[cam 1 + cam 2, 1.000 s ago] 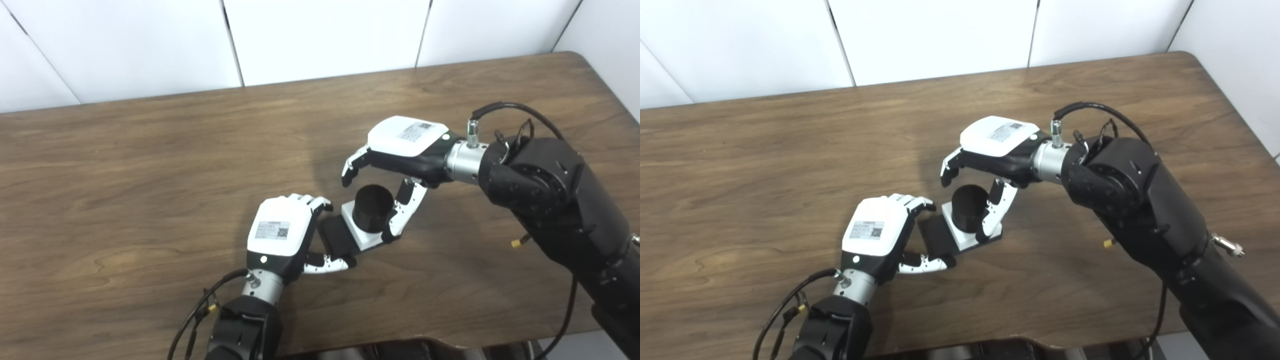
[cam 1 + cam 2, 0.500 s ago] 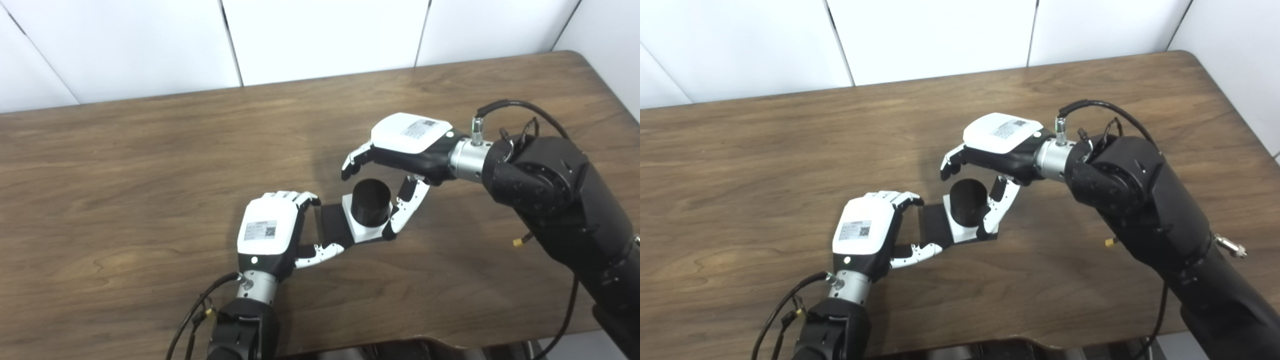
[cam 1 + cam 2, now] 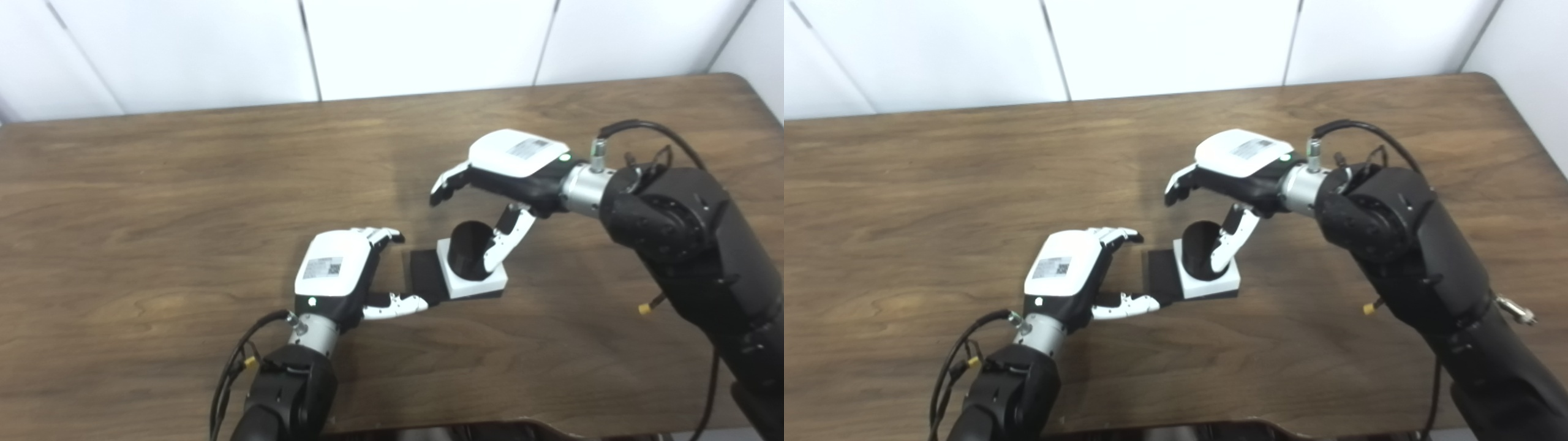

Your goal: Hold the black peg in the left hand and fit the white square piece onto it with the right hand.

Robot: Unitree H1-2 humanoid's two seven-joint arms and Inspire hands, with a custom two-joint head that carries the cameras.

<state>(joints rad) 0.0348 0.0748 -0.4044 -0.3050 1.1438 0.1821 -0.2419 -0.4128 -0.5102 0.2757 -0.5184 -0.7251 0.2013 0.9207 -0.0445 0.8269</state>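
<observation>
White square piece (image 3: 473,278) already sits round the black peg (image 3: 468,250); left hand (image 3: 335,274) and right hand (image 3: 511,168) both spread apart, empty.

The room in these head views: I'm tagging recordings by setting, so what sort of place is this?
Probably a lab or robot test station, not a home. A bare wooden table stands against plain white wall panels, and the only items out are the black peg with its white square piece, between the left hand and right hand.

The left hand (image 3: 343,272) lets go of the black base (image 3: 424,283) and sits a bit away. The right hand (image 3: 490,184) stays part open above the black peg (image 3: 468,250).
</observation>
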